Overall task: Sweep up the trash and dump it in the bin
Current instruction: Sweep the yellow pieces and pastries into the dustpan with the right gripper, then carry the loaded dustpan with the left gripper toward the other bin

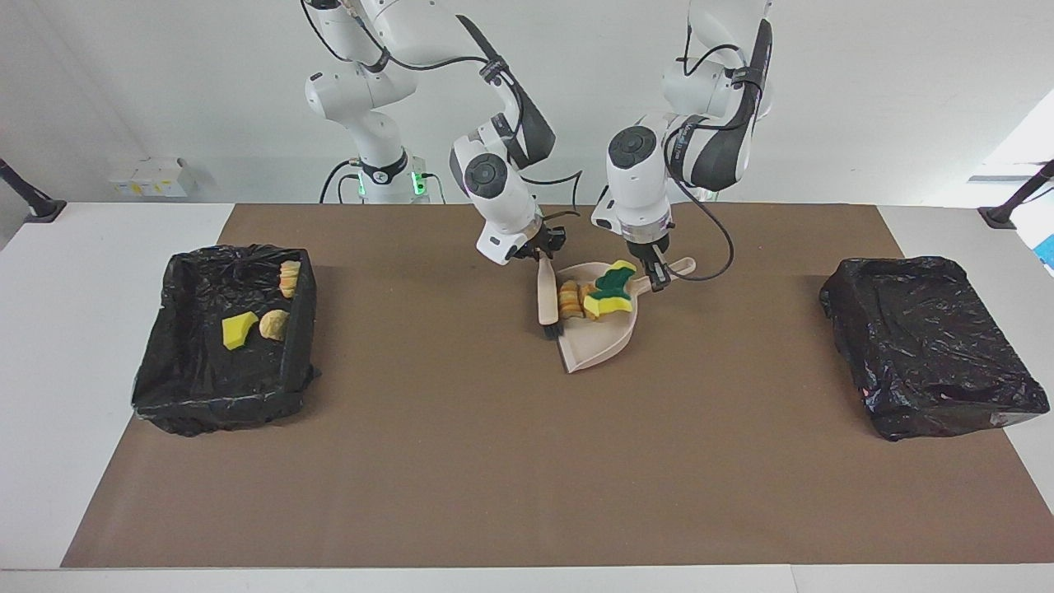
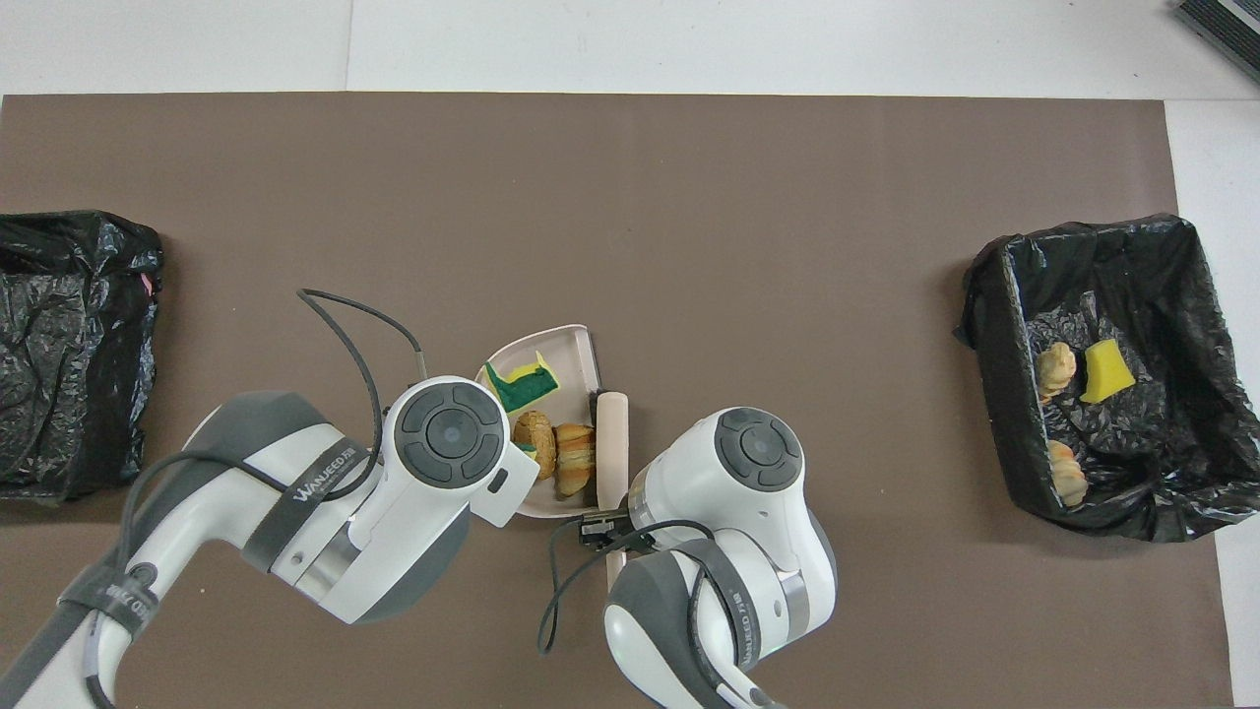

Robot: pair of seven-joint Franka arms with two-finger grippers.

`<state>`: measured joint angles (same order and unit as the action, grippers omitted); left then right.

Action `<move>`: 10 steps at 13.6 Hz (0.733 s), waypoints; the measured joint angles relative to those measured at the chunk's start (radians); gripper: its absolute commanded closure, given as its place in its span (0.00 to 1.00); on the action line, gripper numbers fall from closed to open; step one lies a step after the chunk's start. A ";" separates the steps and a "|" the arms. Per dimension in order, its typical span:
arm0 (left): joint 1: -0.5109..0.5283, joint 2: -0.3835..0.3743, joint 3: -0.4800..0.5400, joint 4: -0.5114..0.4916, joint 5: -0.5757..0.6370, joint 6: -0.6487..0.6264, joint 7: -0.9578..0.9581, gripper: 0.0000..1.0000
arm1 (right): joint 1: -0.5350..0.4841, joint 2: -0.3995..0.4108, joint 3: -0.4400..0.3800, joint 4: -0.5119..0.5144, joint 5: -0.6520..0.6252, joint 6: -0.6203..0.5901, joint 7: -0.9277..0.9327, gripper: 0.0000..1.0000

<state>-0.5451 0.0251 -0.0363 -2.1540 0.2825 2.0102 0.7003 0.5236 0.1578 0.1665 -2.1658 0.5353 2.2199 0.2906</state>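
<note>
My right gripper (image 1: 543,254) is shut on the handle of the beige brush (image 1: 545,295), whose bristles rest at the mouth of the beige dustpan (image 1: 605,339). My left gripper (image 1: 657,278) is shut on the dustpan's handle and keeps the pan on the mat. Trash lies inside the pan: a green-and-yellow sponge bit (image 1: 611,284), a yellow sponge bit (image 1: 608,306) and tan bread chunks (image 1: 570,298). In the overhead view the brush (image 2: 612,433) lies along the pan's open edge, with bread chunks (image 2: 574,458) and the green sponge bit (image 2: 517,386) in the pan; both wrists hide the fingers there.
A black-lined bin (image 1: 239,375) at the right arm's end of the table holds a yellow sponge bit (image 1: 239,329) and two bread chunks (image 1: 274,324). A second black-lined bin (image 1: 922,338) stands at the left arm's end. A brown mat (image 1: 527,461) covers the table.
</note>
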 measured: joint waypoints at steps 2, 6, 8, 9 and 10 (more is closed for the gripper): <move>0.000 0.000 0.000 0.000 -0.004 0.000 -0.001 1.00 | 0.010 -0.003 0.001 0.020 0.004 -0.007 0.027 1.00; 0.001 0.000 0.002 -0.002 -0.048 0.000 -0.001 1.00 | -0.034 -0.093 -0.011 0.045 -0.021 -0.219 0.087 1.00; 0.003 0.000 0.004 -0.003 -0.066 0.000 -0.001 1.00 | -0.060 -0.162 -0.013 0.046 -0.089 -0.319 0.127 1.00; 0.004 0.000 0.006 -0.003 -0.075 0.000 0.000 1.00 | -0.058 -0.189 -0.011 0.044 -0.133 -0.344 0.168 1.00; 0.005 0.000 0.008 -0.003 -0.081 0.000 0.000 1.00 | -0.053 -0.206 -0.005 0.039 -0.166 -0.352 0.206 1.00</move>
<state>-0.5399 0.0252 -0.0284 -2.1565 0.2011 2.0100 0.7001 0.4710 -0.0483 0.1612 -2.1266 0.3693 1.8678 0.4965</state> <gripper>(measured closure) 0.683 0.749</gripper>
